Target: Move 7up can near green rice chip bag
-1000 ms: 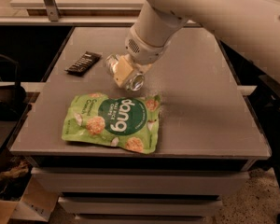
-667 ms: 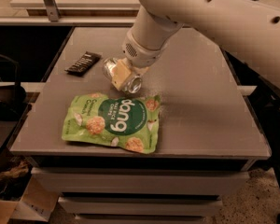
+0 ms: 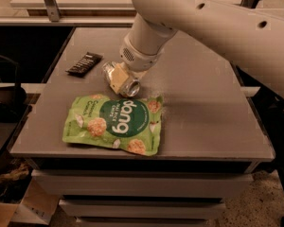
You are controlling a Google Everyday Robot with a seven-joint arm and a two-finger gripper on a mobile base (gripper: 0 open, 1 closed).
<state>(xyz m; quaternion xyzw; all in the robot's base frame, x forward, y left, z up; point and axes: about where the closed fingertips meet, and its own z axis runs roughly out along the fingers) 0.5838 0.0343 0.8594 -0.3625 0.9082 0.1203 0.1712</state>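
Note:
The 7up can (image 3: pixel 128 85) lies on its side in my gripper (image 3: pixel 118 78), its shiny metal end facing front right. One pale finger (image 3: pixel 116 76) crosses the can's body, and the gripper is opening to let go of the can. The can is just behind the top edge of the green rice chip bag (image 3: pixel 114 123), very close to it. The bag lies flat on the grey table (image 3: pixel 203 108) near the front edge, left of centre. My arm comes down from the upper right and hides the table behind the can.
A flat dark wrapped bar (image 3: pixel 84 63) lies at the table's left, behind and left of the can. The table's left edge and front edge are close to the bag. Dark clutter stands on the floor at the left.
The gripper with the can has moved slightly forward and left, closer to the bag's top edge. The bag and the dark bar have not moved.

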